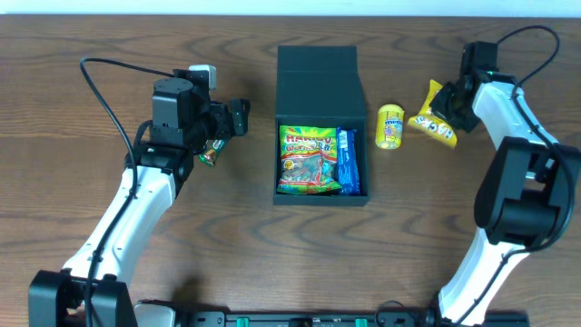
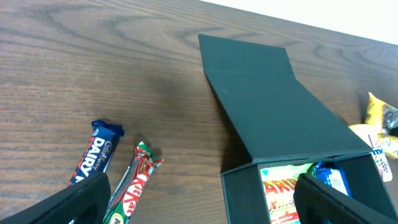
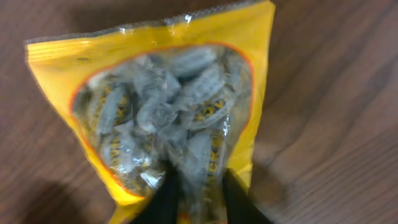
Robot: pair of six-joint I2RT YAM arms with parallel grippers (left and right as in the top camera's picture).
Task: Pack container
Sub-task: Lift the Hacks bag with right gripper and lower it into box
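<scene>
Two arms: right claw (image 3: pixel 202 200) pinching yellow bag (image 3: pixel 155 93); left claw (image 1: pixel 229 124) spread, hovering beside container (image 1: pixel 320 68).

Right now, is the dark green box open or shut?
Open. The box has its lid swung back, and a candy bag and a blue packet show inside.

Overhead light is even and soft, and the arms throw only faint, diffuse shadows on the wooden desk (image 1: pixel 227 236). Left wrist view: wood grain sharp, its own fingers (image 2: pixel 339 199) dark and out of focus. Right wrist view: soft throughout, yellow candy bag (image 3: pixel 155 124) blurred, pale glare on its clear window, surrounding desk dim.
</scene>
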